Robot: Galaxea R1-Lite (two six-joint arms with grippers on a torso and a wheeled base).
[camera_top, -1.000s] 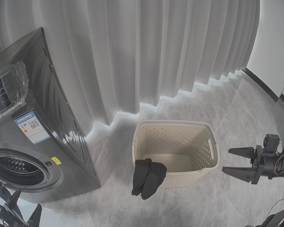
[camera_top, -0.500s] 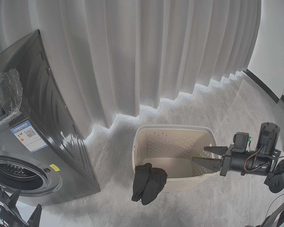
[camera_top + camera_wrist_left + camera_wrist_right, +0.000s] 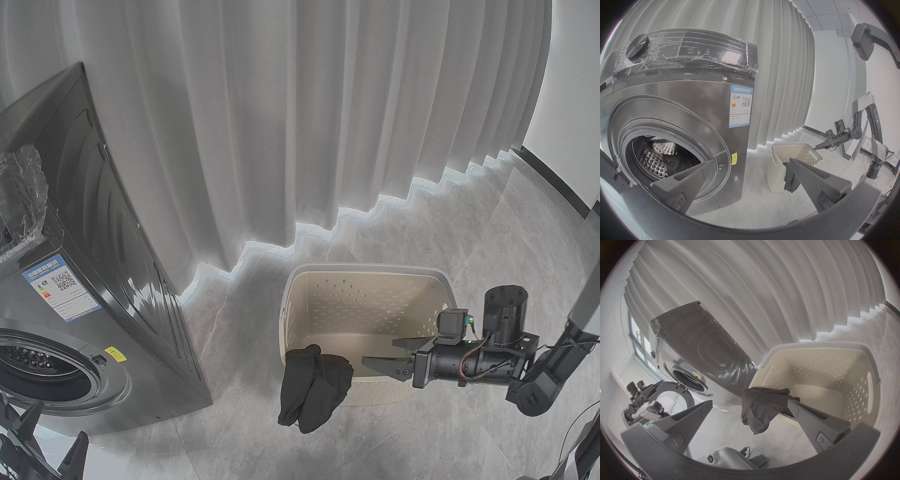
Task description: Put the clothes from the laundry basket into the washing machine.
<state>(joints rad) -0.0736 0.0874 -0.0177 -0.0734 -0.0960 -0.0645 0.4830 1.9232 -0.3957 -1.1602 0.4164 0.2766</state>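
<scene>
Two grippers, both spread wide and empty. The left gripper faces the one washing machine. The right gripper hovers over the one laundry basket, beside one black garment draped over its near rim. One curtain hangs behind.

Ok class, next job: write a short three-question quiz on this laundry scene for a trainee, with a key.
1. True or false: the cloth lies wholly inside the basket.
2. How is the right gripper? A) shut on the cloth B) open, at the basket, apart from the cloth C) open, far behind the basket
3. Fill in: the washer door is ____.
Key: 1 false, the cloth hangs over the basket's front rim. 2 B. 3 open.
</scene>
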